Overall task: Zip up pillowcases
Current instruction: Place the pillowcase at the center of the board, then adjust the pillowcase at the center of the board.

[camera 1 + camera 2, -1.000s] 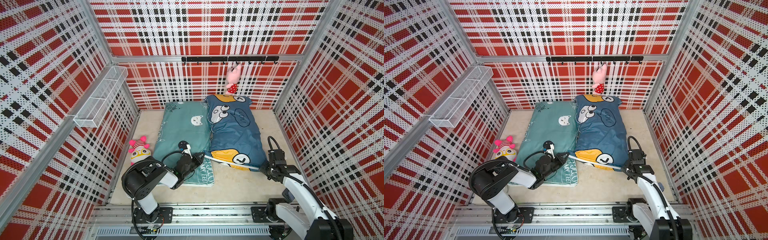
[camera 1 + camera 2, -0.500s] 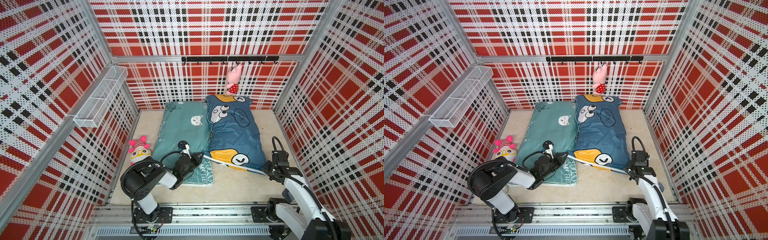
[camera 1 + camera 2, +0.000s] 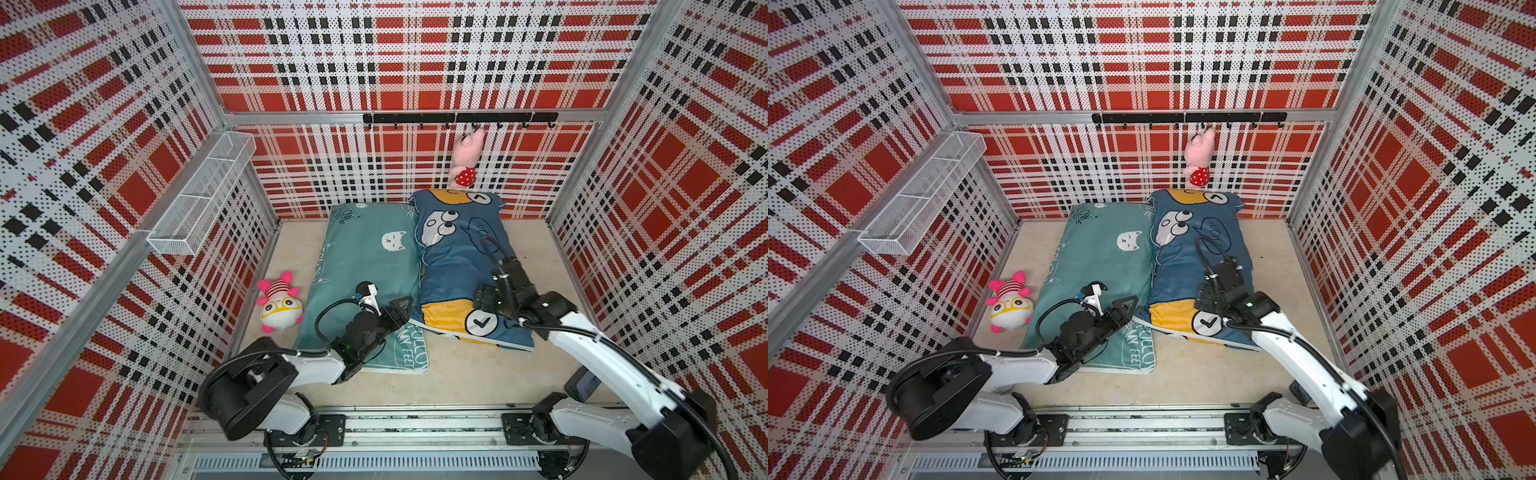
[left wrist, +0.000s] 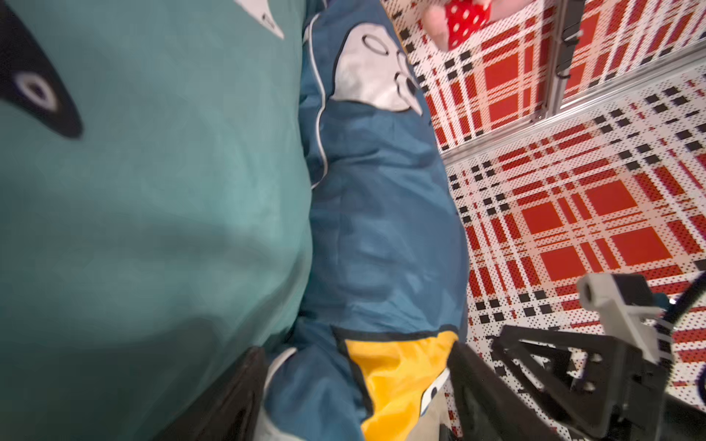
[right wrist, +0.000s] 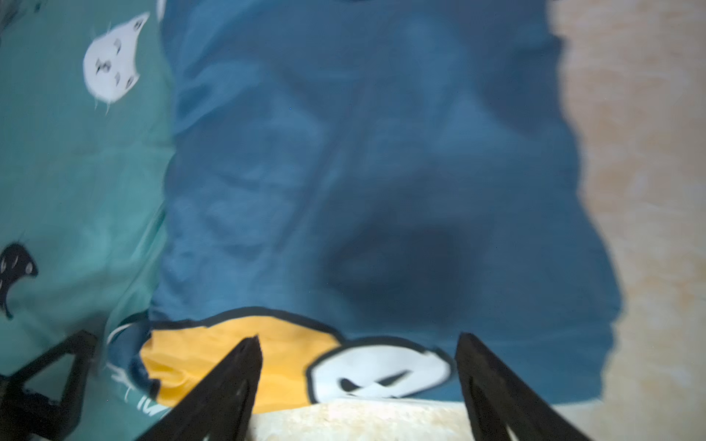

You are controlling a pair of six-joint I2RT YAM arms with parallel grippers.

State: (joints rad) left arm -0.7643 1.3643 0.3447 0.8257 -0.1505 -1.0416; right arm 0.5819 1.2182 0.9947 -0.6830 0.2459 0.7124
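The two pillows lie side by side on the beige floor (image 3: 457,374), long edges touching: the teal pillow (image 3: 365,266) toward my left arm, the blue pillow (image 3: 453,266) toward my right. My left gripper (image 4: 355,355) sits low at the near end where the two meet. Its fingers are spread wide with the blue pillow's yellow corner (image 4: 397,374) between them, pinching nothing. My right gripper (image 5: 359,338) hangs over the blue pillow's near end, fingers also wide and empty.

I judge the step is letting go of that near edge (image 3: 469,337); I cannot make out the pull in any view. To close the zip after that, I should pin the corner fabric with my left fingers so the edge is taut. Then I bring my right fingers low, close on the pull alone, and draw straight along the edge without bunching the cloth.
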